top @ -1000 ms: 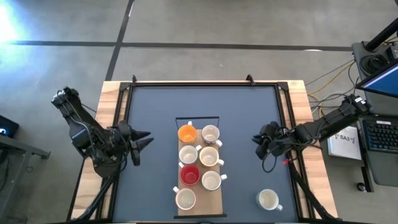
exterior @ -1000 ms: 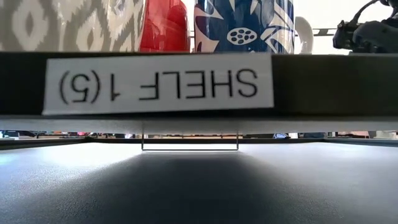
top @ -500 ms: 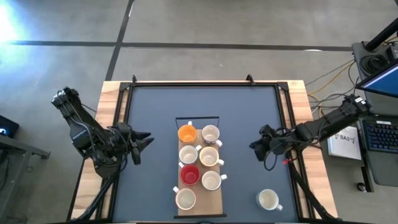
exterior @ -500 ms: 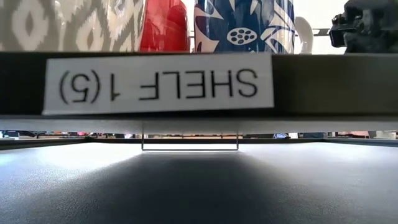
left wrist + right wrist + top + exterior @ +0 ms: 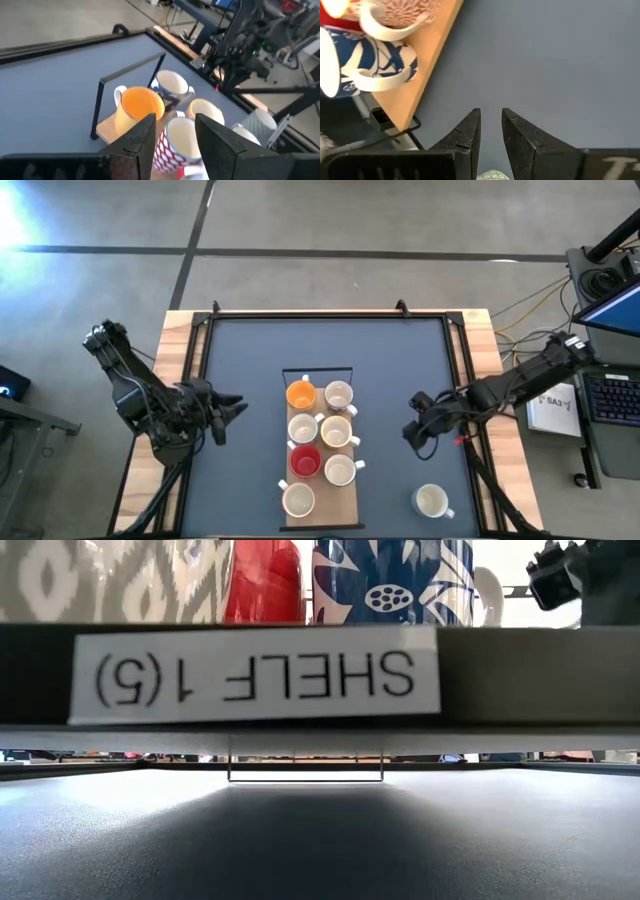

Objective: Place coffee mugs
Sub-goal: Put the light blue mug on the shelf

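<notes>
Writing first: white label (image 5: 255, 675) on front edge of wooden shelf board (image 5: 345, 505), low view, reads upside down as "SHELF 1(5)"; no other legible text. Shelf board raised above dark table mat (image 5: 250, 360), mid-table toward near edge, thin black wire frame (image 5: 318, 372) at its far end. Seven coffee mugs on board, upright, mouths up, interiors looking empty from above: orange mug (image 5: 300, 394) and white mug (image 5: 339, 395) at far end, then white mug beside cream mug, then red mug (image 5: 304, 461) beside white mug (image 5: 340, 470), then single white mug (image 5: 298, 499) at near end. Neighbours touching or just beside one another. Eighth mug (image 5: 431, 501) off the board, upright on mat toward right near corner, handle toward table's right edge. Outer patterns seen in low and wrist views: blue-and-white floral (image 5: 392, 582), grey-and-white (image 5: 110, 580), red-and-white dotted (image 5: 172, 145). Left gripper (image 5: 232, 410) above mat left of board, level with far mugs, well apart from them; jaws moderately parted, empty. Right gripper (image 5: 412, 433) above mat between board and right edge, farther from near edge than the lone mug, apart from it; jaws narrowly parted, nothing between them.
</notes>
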`<state>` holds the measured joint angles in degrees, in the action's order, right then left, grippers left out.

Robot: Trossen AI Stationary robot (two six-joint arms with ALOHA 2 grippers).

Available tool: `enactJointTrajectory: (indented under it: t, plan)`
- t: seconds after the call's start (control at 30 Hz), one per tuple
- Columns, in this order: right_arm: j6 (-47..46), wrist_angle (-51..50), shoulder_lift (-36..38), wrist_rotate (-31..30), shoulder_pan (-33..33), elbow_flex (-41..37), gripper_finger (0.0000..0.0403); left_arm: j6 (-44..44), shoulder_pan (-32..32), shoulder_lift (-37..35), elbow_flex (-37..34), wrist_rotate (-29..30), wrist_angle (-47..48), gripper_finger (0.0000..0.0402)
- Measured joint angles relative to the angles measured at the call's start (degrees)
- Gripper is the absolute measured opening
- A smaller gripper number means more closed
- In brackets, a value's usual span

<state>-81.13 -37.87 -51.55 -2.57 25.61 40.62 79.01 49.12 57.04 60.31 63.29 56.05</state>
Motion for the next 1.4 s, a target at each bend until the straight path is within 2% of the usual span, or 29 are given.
enactJointTrajectory:
  t: [0.1,0.27,0.43,0.6,0.73,1.1,1.2,1.4]
  plan:
    - [2.4,-5.5,-4.8,0.9,0.0,5.5,0.0068,0.2,0.0,0.0,0.0,-1.6,0.3,0.0120]
    - [5.8,-19.2,-11.5,7.0,1.9,11.7,0.0068,1.7,0.0,0.0,0.0,-2.3,0.3,0.0120]
    - [2.3,-14.6,-12.3,11.5,5.9,12.6,0.0068,1.1,0.0,0.0,0.0,-4.0,0.3,0.0120]
    - [-4.6,-11.4,-12.9,11.6,10.8,13.7,0.0069,1.1,0.0,0.0,0.0,-4.3,1.0,0.0120]
    - [-6.8,-11.6,-14.3,11.6,13.9,14.2,0.0085,1.0,0.0,0.0,0.0,-4.3,2.1,0.0120]
    - [-5.9,-11.2,-19.8,12.6,19.9,18.1,0.0152,1.0,0.0,-0.4,0.0,-4.3,3.3,0.0120]
    - [-5.8,-12.0,-21.2,13.1,21.2,20.2,0.0157,1.0,0.0,-0.5,0.0,-4.3,3.3,0.0120]
    - [-3.3,-20.9,-25.7,13.1,22.5,23.2,0.0155,1.0,0.0,-0.5,0.0,-3.8,4.3,0.0120]
